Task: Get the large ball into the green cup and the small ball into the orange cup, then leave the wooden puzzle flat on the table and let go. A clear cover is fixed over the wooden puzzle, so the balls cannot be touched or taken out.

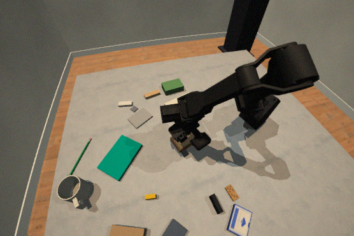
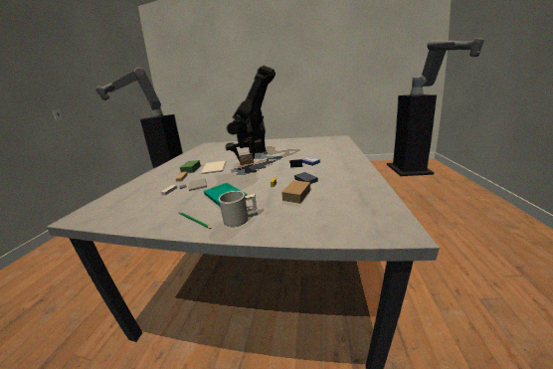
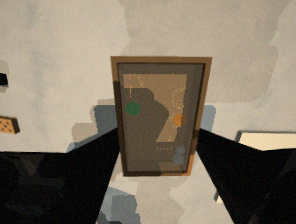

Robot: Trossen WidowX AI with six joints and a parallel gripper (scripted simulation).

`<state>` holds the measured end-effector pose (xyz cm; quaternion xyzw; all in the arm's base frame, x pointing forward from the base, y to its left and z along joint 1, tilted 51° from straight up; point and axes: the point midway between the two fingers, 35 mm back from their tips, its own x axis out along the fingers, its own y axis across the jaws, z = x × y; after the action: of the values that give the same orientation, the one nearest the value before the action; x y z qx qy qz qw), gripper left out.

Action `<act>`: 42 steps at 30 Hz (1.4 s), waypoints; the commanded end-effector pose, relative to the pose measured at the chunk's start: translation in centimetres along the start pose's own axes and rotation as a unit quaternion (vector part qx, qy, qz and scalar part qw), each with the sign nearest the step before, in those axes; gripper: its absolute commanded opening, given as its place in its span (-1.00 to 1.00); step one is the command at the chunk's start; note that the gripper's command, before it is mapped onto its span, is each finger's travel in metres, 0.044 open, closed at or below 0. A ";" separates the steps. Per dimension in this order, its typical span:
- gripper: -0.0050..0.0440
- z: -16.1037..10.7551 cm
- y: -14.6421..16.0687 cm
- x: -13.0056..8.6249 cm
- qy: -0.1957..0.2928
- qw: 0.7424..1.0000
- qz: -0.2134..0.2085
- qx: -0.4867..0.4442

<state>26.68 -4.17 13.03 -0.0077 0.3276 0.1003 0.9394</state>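
The puzzle (image 3: 159, 116) sits pinched between the gripper's (image 3: 159, 145) two dark fingers, which press on its long sides about halfway along. That grip makes sense: with a clear cover over the tray, tilting the whole board is the only way to move the balls.

Inside the puzzle, the green cup (image 3: 132, 109) lies by the left wall about halfway along, and the orange cup (image 3: 178, 120) lies opposite, by the right wall. Two pale grey discs, likely the balls (image 3: 179, 155), sit together in the near right corner, just below the orange cup and well apart from the green one. Which is the large one is hard to tell. Neither looks to be in a cup, so the sorting seems unfinished.

Out from the puzzle, in the top view (image 1: 182, 142), it is under the wrist, near the middle of the table (image 1: 286, 193); whether it is lifted or resting I cannot tell. A teal book (image 1: 120, 157) lies to its left, a mug (image 1: 70, 187) farther off beyond that, and a green block (image 1: 172, 86) lies behind the puzzle, towards the back edge.

My guess: a tilt towards the far end comes next, gently, or both balls will roll together.
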 end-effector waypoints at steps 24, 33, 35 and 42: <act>-0.80 0.3 0.1 -0.3 0.004 1.000 -0.025 -0.002; -0.80 0.3 0.0 -0.3 0.007 1.000 -0.017 -0.001; -0.80 0.3 0.0 -0.3 0.012 1.000 -0.012 -0.001; -0.80 0.4 0.0 -0.3 0.015 1.000 -0.009 -0.001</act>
<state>26.62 -4.19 13.42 -0.0142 0.3398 0.0885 0.9362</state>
